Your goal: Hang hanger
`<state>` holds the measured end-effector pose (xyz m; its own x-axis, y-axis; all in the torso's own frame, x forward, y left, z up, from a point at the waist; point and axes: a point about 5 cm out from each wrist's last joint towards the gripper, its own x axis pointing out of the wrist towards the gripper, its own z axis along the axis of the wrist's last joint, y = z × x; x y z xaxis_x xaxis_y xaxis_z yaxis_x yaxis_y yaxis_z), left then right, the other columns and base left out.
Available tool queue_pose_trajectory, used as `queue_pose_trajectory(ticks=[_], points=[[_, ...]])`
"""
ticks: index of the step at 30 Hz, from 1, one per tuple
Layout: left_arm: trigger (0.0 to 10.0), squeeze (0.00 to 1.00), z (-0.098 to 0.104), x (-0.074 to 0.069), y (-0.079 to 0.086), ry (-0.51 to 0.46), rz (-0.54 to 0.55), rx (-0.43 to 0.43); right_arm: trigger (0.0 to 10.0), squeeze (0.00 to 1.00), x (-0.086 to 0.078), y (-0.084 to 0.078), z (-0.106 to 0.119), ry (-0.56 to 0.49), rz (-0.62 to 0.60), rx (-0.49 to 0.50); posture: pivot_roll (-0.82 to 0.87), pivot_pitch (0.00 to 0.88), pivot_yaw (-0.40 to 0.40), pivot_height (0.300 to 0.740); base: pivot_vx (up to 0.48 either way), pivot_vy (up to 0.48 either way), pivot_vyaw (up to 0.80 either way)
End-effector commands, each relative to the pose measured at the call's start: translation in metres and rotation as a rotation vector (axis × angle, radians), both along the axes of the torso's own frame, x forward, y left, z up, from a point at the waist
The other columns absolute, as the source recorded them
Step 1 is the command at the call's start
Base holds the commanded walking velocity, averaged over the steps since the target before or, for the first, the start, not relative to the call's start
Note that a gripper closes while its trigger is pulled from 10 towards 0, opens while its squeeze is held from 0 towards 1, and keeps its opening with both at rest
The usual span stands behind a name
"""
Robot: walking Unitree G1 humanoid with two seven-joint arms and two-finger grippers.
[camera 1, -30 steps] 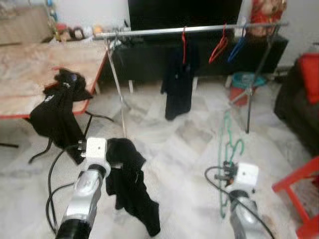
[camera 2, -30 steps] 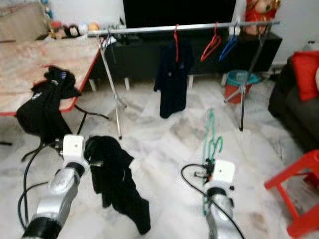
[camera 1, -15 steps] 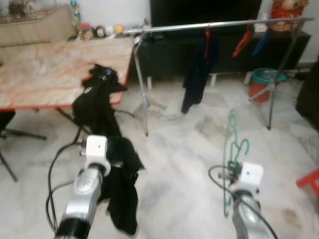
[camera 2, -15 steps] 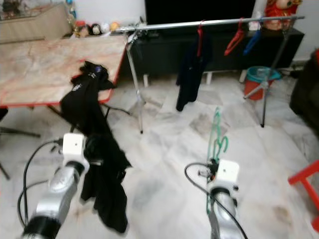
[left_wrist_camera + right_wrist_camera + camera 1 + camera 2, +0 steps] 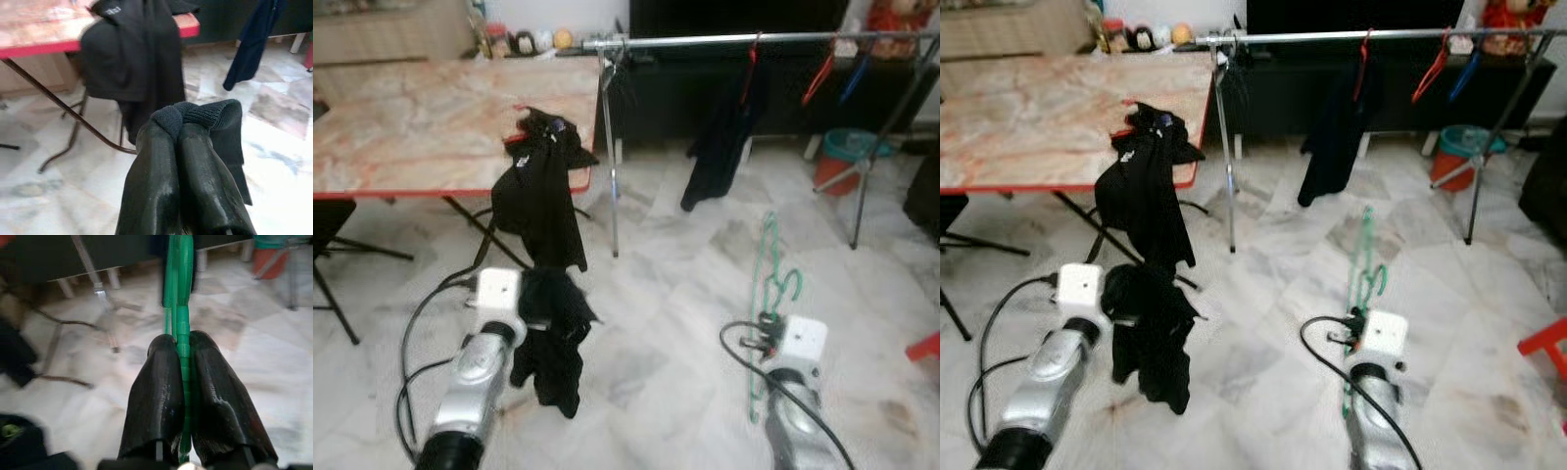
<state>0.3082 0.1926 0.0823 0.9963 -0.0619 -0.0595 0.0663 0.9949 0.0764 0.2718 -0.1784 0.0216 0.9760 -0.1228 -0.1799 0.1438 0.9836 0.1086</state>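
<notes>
Gripping a green hanger [image 5: 178, 293], the right pincer [image 5: 182, 382] is clenching its two black fingers [image 5: 159, 396] on the thin plastic stem, and the hanger's long axis is running straight out from the fingertips, away from the robot and toward the clothes rail [image 5: 754, 39]; in the head views the hanger [image 5: 768, 284] is standing nearly upright above the right wrist, its hooked end curling to the robot's right near the top. The left pincer [image 5: 182, 125] is squeezing shut on a black garment [image 5: 553, 338], with a knitted fold bunched over the fingertips and the rest of the cloth drooping down beside the left arm toward the pale marble floor [image 5: 666, 323]. Ahead and to the left, a marble-topped table [image 5: 401, 127] with a red edge is carrying another black garment [image 5: 543, 191] that is spilling over its near corner; small white lettering is showing on this cloth, but it is too blurred to read. The rail is stretching across the back of the room on slanted metal legs, well apart from the green hanger, and it is bearing a dark garment [image 5: 720, 137] on a red hanger [image 5: 754, 49], then a bare red hanger [image 5: 819, 73] and a blue hanger [image 5: 854, 73] farther to the right. A teal and orange bucket [image 5: 842, 162] is standing on the floor under the rail's right end
</notes>
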Motion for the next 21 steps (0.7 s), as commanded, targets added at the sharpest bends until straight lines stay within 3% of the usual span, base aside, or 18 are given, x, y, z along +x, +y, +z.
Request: queue_pose_trajectory(ticks=[1, 21], points=[[10.0, 0.0, 0.0056, 0.0026, -0.0044, -0.022, -0.011, -0.001, 10.0, 0.0, -0.0018, -0.0063, -0.0016, 0.008, -0.017, -0.007, 0.04, 0.0, 0.051, 0.74, 0.0, 0.281, 0.0], [10.0, 0.0, 0.0065, 0.0024, -0.0044, -0.025, -0.01, -0.001, 10.0, 0.0, -0.0018, -0.006, -0.0031, 0.016, -0.017, -0.011, 0.04, 0.0, 0.049, 0.74, 0.0, 0.288, 0.0]])
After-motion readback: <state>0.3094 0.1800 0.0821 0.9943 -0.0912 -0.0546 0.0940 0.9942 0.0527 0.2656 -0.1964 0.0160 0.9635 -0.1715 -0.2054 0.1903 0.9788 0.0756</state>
